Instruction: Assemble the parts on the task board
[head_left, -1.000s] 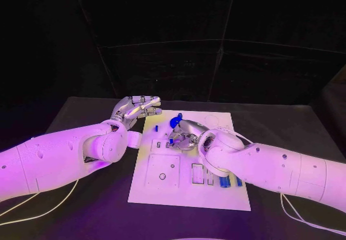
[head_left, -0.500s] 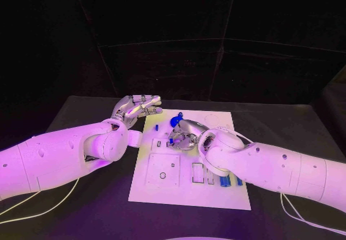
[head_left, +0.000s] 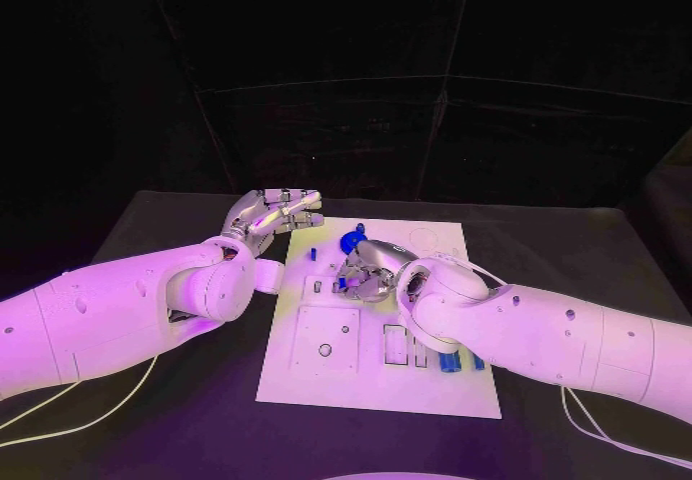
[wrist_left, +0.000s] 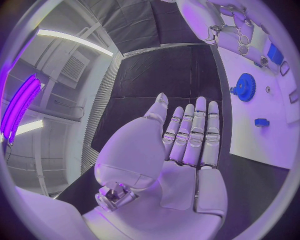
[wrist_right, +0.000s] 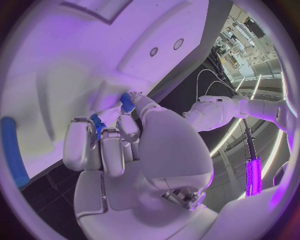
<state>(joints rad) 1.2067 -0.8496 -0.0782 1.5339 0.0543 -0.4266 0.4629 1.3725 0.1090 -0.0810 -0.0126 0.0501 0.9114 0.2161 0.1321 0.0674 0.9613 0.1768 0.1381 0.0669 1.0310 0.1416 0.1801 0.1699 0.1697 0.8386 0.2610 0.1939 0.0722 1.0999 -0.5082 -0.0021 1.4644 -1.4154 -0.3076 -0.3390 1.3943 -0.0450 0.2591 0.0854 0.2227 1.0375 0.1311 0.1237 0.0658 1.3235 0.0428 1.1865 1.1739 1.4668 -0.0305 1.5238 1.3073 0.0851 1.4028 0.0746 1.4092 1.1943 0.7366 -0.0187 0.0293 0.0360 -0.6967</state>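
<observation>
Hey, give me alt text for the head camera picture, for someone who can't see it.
The robot's right hand holds a small blue part over the middle of the white task board, which lies on a black table. The left hand hangs empty at the board's far left corner; a blue gear lies nearby.

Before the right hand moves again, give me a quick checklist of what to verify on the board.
1. Right hand has a blue part between its fingers: ok.
2. Left hand holds nothing, fingers straight: ok.
3. Left hand is off the white board, at its far left corner: ok.
4. Blue gear sits on the board beyond the right hand: ok.
5. Held part lined up with its slot: cannot tell, fingers hide it.
</observation>
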